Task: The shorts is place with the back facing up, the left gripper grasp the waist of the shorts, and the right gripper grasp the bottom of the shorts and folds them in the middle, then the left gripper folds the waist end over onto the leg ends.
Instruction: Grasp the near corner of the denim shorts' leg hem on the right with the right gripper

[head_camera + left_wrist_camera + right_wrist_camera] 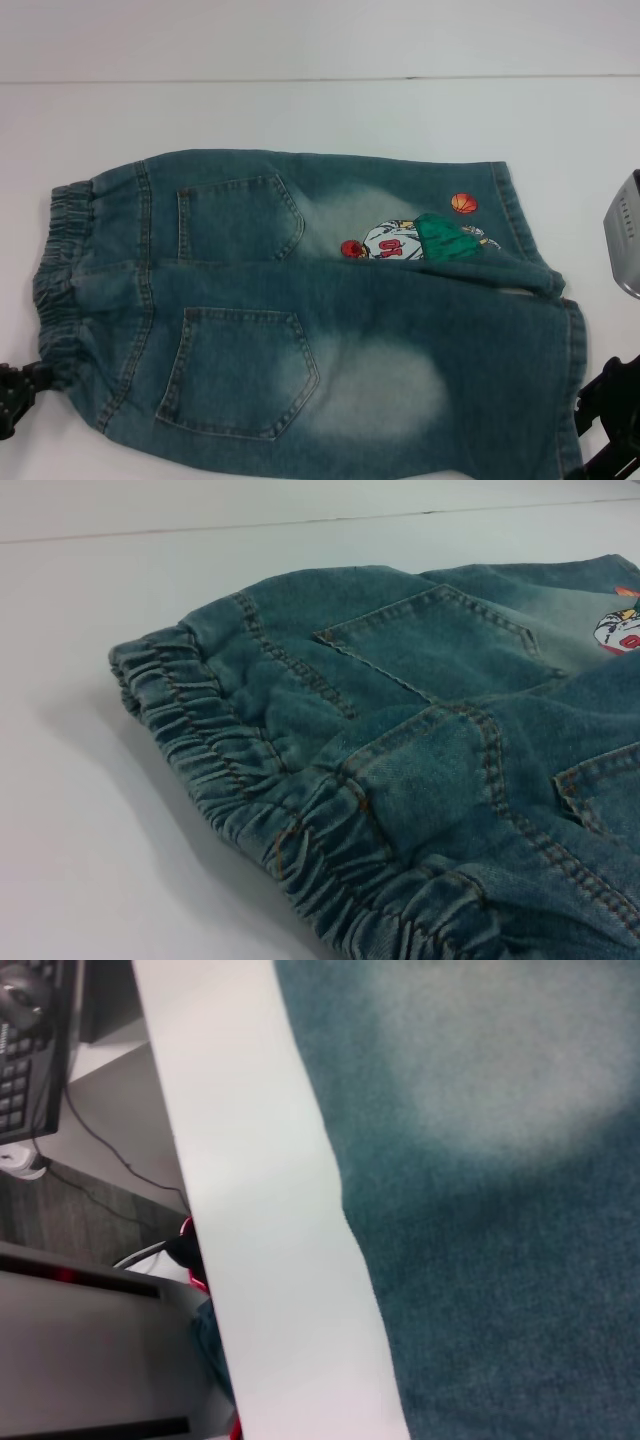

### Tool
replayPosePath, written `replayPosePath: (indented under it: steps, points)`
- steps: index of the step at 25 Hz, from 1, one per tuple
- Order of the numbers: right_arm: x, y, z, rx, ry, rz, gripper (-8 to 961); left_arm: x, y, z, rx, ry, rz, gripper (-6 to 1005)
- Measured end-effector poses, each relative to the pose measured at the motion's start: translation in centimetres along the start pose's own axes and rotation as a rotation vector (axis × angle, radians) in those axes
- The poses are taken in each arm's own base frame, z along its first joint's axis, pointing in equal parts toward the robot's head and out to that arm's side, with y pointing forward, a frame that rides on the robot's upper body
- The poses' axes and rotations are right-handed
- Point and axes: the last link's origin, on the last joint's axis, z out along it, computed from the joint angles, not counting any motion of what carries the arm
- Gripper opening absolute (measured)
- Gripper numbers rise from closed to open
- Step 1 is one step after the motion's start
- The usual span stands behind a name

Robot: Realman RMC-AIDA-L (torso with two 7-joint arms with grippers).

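**A:** White bench (pixel 320 110) all round, and the shorts (pixel 300 320) lie flat on it, back up, both pockets showing. Where is each end?

**B:** Take the embroidery (pixel 400 240) as the mark. The waist (pixel 62 290) is the ruffled band at the far end of the shorts from it, towards the robot's left. The leg hems (pixel 572 380) are the end beside it, towards the right. The leg with the embroidery has its hem corner turned over onto the other leg.

**A:** And the arms?

**B:** The left end effector (pixel 12 398) sits at the near corner of the waist, on the band. Its fingers are nearly closed, and they hold cloth. The right end effector (pixel 610 415) is at the near hem corner, and it stands wide open. Its wrist view shows only denim, the bench edge and a keyboard (pixel 30 1050) on a desk beyond.

**A:** So the step is the first grasp?

**B:** I judge so; nothing is folded yet. To do it well, the left should keep its grip on the elastic band at the near corner, and the right should take the near leg's stitched hem. Then both should lift together and carry the near edge across to the far edge evenly, so the fold runs straight along the middle seam. The turned hem corner may bunch under the fold.
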Motion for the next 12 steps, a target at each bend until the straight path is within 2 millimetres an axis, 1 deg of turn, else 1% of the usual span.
replayPosePath:
  steps: [5, 12]
  points:
    - [0.12, -0.33, 0.10, 0.021, -0.003, 0.012, 759, 0.11, 0.09, 0.16, -0.009, -0.005, 0.009, 48]
    - [-0.26, 0.27, 0.93, -0.021, 0.018, -0.025, 758, 0.14, 0.12, 0.22, -0.012, -0.007, 0.011, 48]
